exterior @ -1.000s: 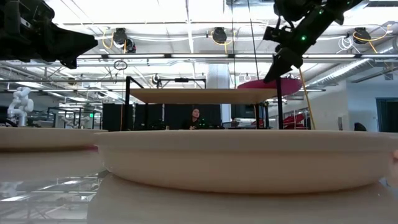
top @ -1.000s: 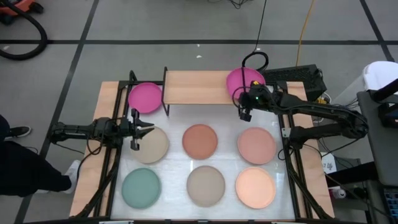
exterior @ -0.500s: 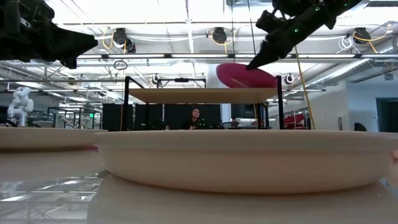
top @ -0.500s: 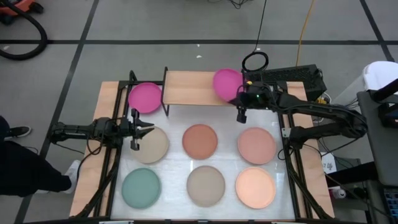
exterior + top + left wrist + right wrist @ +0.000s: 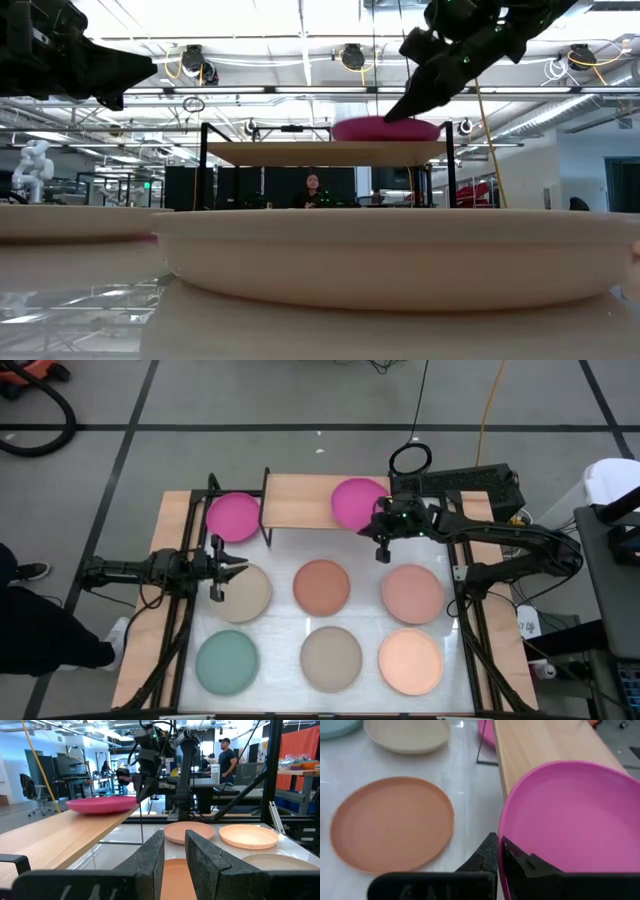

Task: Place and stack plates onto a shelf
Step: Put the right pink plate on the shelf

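A magenta plate (image 5: 356, 502) lies level on the right half of the light wood shelf (image 5: 300, 500), its near rim over the board's near edge. My right gripper (image 5: 373, 526) is shut on that rim. The second magenta plate (image 5: 233, 517) sits on the table left of the shelf. My left gripper (image 5: 243, 567) hovers over the left side of the beige plate (image 5: 250, 595), its fingers a narrow gap apart and touching nothing. Terracotta (image 5: 322, 585), dusty pink (image 5: 412, 592), teal (image 5: 227, 660), taupe (image 5: 331, 658) and peach (image 5: 411, 660) plates rest flat on the white table. My right gripper pinches the magenta plate's near rim (image 5: 507, 832) between its two fingers, one finger (image 5: 520, 860) on the plate's inner side and the other (image 5: 489, 851) outside it. The fingers slant down from the table's near right (image 5: 400, 108). The plate sits level on the shelf board.
The shelf stands on thin black legs (image 5: 204, 165) at the table's far edge, and its left half (image 5: 295, 500) is bare wood. Black frame rails (image 5: 178, 630) run along the table's left and right sides. People (image 5: 226, 757) work at desks in the room beyond.
My right gripper has moved toward the table's left, still shut on the magenta plate. The plate has travelled from over the shelf's right end to farther left over the board, and has gone from tilted to level on it.
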`<action>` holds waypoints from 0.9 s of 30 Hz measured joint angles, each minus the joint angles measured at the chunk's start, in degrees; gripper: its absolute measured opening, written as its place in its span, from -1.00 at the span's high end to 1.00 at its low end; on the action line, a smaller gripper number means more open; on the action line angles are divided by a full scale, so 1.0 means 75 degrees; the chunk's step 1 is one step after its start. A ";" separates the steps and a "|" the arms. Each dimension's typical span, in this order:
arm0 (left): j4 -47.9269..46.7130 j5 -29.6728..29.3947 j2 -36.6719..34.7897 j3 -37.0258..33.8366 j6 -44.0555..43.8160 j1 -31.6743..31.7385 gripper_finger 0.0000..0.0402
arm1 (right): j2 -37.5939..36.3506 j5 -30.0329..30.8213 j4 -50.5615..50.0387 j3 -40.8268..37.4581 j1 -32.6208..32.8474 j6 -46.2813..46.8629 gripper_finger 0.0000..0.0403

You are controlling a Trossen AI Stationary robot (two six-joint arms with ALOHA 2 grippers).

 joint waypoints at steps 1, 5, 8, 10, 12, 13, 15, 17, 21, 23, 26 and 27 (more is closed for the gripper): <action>-0.0003 0.0000 0.0000 0.0000 0.0000 -0.0001 0.60 | 0.0014 0.0098 0.0015 -0.0026 0.0003 0.0000 1.00; -0.0002 0.0000 0.0000 0.0001 0.0000 0.0000 0.60 | 0.0008 0.0142 0.0071 -0.0096 0.0000 0.0006 0.96; -0.0003 0.0000 0.0000 0.0000 0.0000 -0.0003 0.60 | -0.0006 0.0146 0.0170 -0.0110 0.0000 0.0033 0.87; 0.0000 0.0000 -0.0001 0.0000 0.0000 -0.0002 0.60 | -0.0012 0.0147 0.0348 -0.0110 0.0000 0.0036 0.80; 0.0000 0.0000 0.0000 0.0003 0.0000 -0.0002 0.60 | -0.0012 0.0151 0.0437 -0.0110 0.0000 0.0038 0.72; -0.0002 0.0000 0.0000 0.0000 0.0000 -0.0002 0.60 | -0.0012 0.0152 0.0477 -0.0110 0.0000 0.0037 0.68; -0.0001 0.0000 0.0000 0.0000 0.0000 -0.0002 0.60 | -0.0012 0.0155 0.0586 -0.0110 0.0000 0.0038 0.62; -0.0003 0.0000 -0.0001 0.0002 0.0000 -0.0001 0.60 | -0.0012 0.0155 0.0677 -0.0110 0.0000 0.0058 0.57; -0.0002 0.0000 0.0000 0.0000 0.0000 -0.0002 0.60 | -0.0254 0.0136 0.0709 -0.0110 0.0003 -0.0017 0.51; -0.0003 0.0000 0.0000 0.0002 0.0000 -0.0001 0.60 | -0.0530 0.0139 0.0688 -0.0110 0.0003 -0.0034 0.51; -0.0001 0.0000 0.0000 0.0000 0.0000 -0.0001 0.60 | -0.1058 0.0561 0.0445 -0.0110 0.0003 -0.0032 0.51; -0.0001 0.0000 -0.0001 0.0002 0.0000 -0.0002 0.60 | -0.1234 0.0933 0.0342 -0.0110 -0.0009 -0.0030 0.51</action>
